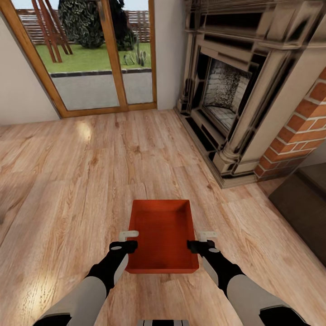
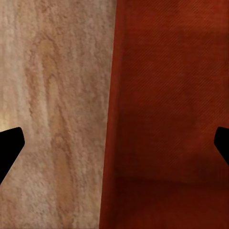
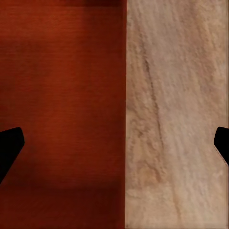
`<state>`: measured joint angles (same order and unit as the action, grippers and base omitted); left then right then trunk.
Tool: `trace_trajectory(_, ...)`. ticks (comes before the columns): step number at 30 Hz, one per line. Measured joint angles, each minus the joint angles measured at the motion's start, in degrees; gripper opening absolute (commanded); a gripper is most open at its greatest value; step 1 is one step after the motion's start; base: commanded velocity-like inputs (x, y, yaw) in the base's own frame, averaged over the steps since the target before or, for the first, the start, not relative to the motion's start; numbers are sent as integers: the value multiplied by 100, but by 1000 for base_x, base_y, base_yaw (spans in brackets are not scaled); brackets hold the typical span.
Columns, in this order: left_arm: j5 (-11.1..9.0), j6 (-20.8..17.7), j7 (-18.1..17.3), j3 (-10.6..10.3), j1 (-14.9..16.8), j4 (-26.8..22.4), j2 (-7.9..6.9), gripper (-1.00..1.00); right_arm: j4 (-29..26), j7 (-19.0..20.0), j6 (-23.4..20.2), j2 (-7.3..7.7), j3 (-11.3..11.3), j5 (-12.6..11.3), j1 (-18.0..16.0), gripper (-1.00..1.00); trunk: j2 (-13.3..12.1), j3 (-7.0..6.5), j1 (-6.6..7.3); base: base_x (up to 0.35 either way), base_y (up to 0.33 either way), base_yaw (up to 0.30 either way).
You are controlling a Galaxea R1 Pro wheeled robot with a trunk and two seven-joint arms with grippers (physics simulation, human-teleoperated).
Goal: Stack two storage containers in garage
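Red-orange storage container [image 1: 163,235], shallow, lidless, thin plain walls, flat ribbed-looking bottom, sits on light wood-plank floor [image 1: 68,181] of living room, w/ brick fireplace [image 1: 244,90] ahead-right and glass door [image 1: 97,54] ahead-left. Left gripper [image 1: 129,241] at its left wall, right gripper [image 1: 203,242] at its right wall. In both wrist views the fingertips stand spread wide, straddling a wall, not clamped.

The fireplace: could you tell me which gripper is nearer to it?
Right. The right gripper sits at the container's side facing the fireplace; the left gripper is across the container.
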<state>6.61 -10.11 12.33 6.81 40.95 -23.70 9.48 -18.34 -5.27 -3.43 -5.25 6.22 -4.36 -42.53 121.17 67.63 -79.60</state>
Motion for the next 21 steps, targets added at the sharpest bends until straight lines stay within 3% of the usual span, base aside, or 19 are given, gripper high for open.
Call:
trace_trajectory(5, 0, 0, 0, -2, 0, 0, 3, 100, 0, 5, 7, 10, 4, -1, 0, 100, 0, 0, 0, 0, 0, 0)
trace_trajectory(21, 0, 0, 0, 7, 0, 1, -31, 100, 1, -3, 8, -14, 6, 4, 0, 100, 640, 287, -351, 0, 0, 0)
